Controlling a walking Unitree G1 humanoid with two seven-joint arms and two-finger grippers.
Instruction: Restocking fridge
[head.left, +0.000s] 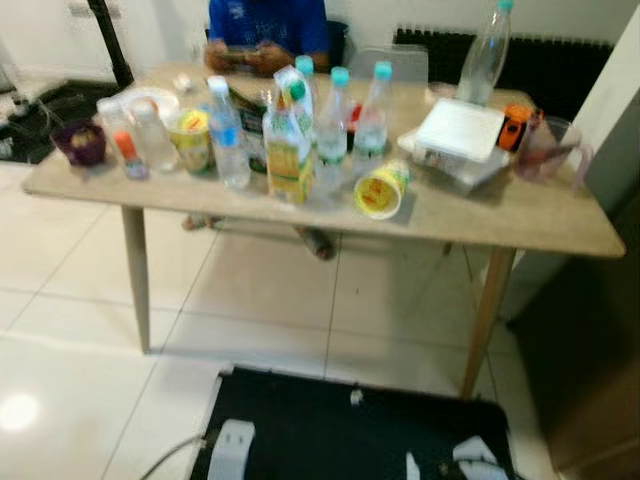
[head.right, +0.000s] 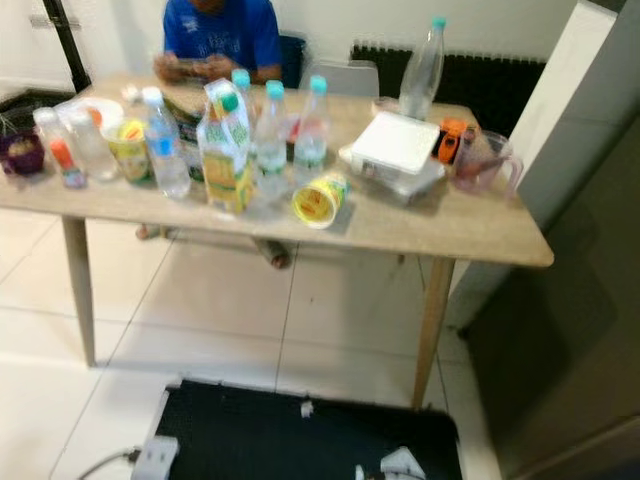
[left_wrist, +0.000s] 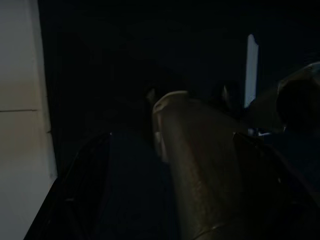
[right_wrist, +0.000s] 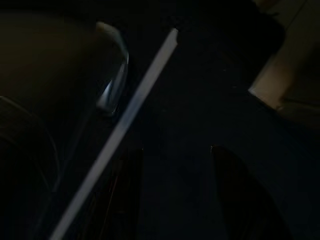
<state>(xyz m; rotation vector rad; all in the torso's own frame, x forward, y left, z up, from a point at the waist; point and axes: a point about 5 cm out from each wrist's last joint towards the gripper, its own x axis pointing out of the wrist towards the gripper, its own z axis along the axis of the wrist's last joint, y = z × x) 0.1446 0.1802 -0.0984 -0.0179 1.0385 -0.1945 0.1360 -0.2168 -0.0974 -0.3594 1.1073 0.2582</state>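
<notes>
Head view had the wooden table (head.left: 520, 225) ahead of me, crowded with the stock: clear water bottles (head.left: 332, 128) with teal caps, a yellow juice carton (head.left: 288, 150) among them, and a yellow cup (head.left: 380, 190) tipped on its side just beside. A white box (head.left: 458, 135) sat toward my right. A person in a blue shirt (head.left: 268, 25) sat behind the table. Both wrist views were very dark; my left gripper (left_wrist: 170, 185) and right gripper (right_wrist: 175, 195) hung idle, fingers apart.

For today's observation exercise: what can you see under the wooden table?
Under the wooden table lie pale floor tiles, with the feet of the seated person showing between the legs. The tabletop hides the rest of that person's legs.
</notes>
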